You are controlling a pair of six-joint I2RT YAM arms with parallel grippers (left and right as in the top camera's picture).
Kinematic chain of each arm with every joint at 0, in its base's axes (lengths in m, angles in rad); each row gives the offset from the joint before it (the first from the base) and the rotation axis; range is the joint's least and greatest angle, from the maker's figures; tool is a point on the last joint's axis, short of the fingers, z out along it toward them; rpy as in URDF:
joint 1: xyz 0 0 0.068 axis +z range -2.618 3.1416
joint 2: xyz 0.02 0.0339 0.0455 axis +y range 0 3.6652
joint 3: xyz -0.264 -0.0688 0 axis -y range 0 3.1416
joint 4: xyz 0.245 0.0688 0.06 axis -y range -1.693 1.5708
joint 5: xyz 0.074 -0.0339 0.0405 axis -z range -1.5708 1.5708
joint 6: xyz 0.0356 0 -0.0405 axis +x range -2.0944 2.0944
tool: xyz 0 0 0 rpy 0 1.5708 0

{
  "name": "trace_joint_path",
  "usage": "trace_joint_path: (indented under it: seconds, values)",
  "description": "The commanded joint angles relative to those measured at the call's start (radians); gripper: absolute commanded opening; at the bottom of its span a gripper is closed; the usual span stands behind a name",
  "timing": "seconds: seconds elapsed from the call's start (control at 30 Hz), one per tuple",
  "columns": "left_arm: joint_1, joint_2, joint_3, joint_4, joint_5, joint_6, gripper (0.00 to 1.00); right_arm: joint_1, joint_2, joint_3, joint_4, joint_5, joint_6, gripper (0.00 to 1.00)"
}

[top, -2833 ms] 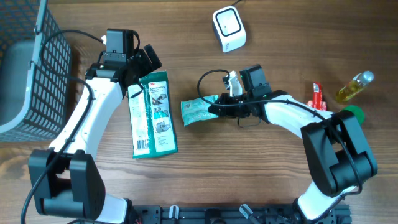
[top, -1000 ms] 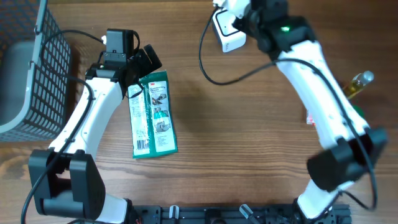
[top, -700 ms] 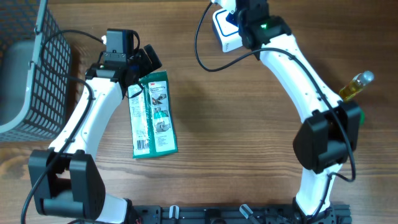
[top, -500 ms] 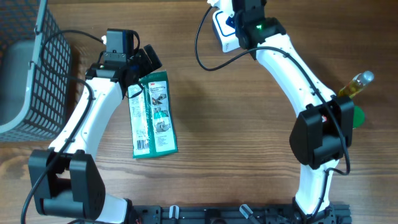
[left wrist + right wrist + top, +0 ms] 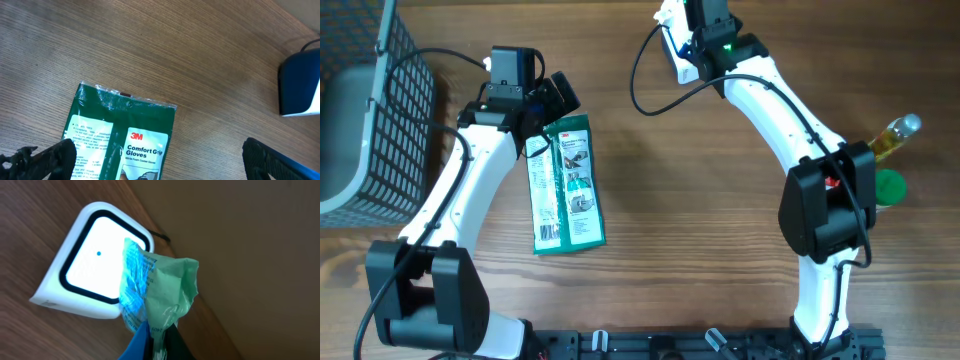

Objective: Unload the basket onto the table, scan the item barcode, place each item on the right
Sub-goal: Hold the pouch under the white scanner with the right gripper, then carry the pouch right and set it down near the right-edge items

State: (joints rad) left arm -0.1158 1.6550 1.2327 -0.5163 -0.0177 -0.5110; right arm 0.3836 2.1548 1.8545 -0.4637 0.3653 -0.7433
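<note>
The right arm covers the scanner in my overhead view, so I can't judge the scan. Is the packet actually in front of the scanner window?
Observer: Yes. In the right wrist view the green packet, pinched in the right fingers, overlaps the right edge of the lit window of the white scanner.
Operator: Is a barcode facing the window?
Observer: I cannot tell. The packet is crumpled, and only blue print on its left fold shows. No barcode is readable.
Operator: And the left arm?
Observer: The left wrist view shows the left fingers wide open over the 3M glove pack, which lies flat on the table and is not gripped.
</note>
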Motion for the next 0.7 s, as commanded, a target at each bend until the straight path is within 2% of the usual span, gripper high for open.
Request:
trace_joint_path:
  seconds: [0.0, 0.13, 0.33, 0.47, 0.57, 0.67]
  values:
    - [0.001, 0.000, 0.007, 0.000, -0.006, 0.002, 1.00, 0.013, 0.009, -0.005, -0.063, -0.123, 0.045, 0.04]
    - [0.001, 0.000, 0.007, 0.000, -0.006, 0.002, 1.00, 0.013, 0.009, -0.004, -0.115, -0.164, 0.097, 0.04]
    - [0.001, 0.000, 0.007, 0.000, -0.006, 0.002, 1.00, 0.001, -0.040, -0.002, -0.087, -0.140, 0.134, 0.04]
    - [0.001, 0.000, 0.007, 0.000, -0.006, 0.002, 1.00, -0.027, -0.155, -0.002, -0.068, -0.138, 0.280, 0.04]
    - [0.001, 0.000, 0.007, 0.000, -0.006, 0.002, 1.00, -0.056, -0.251, -0.002, -0.142, -0.151, 0.430, 0.04]
    - [0.001, 0.000, 0.007, 0.000, -0.006, 0.002, 1.00, -0.079, -0.317, -0.002, -0.306, -0.245, 0.436, 0.04]
